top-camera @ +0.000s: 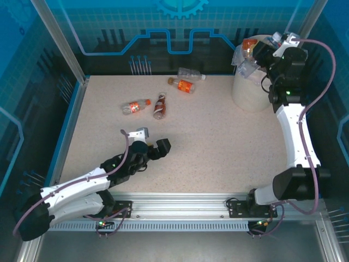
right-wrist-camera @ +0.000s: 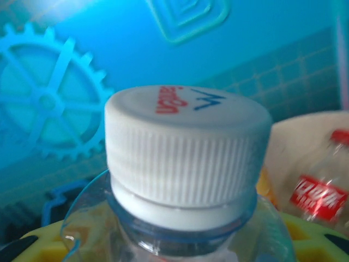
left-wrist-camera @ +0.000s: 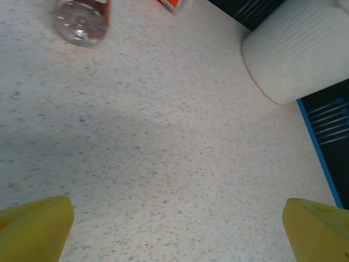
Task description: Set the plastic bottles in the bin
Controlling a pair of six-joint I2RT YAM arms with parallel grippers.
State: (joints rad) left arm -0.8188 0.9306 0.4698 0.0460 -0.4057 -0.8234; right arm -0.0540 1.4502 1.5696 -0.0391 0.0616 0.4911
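Observation:
Several plastic bottles lie at the far middle of the table: one with a red label (top-camera: 136,106), a dark one (top-camera: 160,105), an orange-labelled one (top-camera: 182,85) and a clear one (top-camera: 192,73). My left gripper (top-camera: 155,147) hovers low over bare table in front of them, open and holding nothing; its yellow fingertips (left-wrist-camera: 35,226) stand wide apart. One bottle's base (left-wrist-camera: 82,19) shows ahead of it. My right gripper (top-camera: 262,52) is up over the bin (top-camera: 252,90), shut on a clear bottle with a white cap (right-wrist-camera: 188,150). More bottles (right-wrist-camera: 322,191) lie inside the bin.
The cream bin (left-wrist-camera: 300,49) stands at the table's far right corner, its clear bag (top-camera: 242,65) draped over the rim. Blue walls and aluminium posts (top-camera: 60,41) enclose the table. The speckled tabletop (top-camera: 218,147) is bare between the arms.

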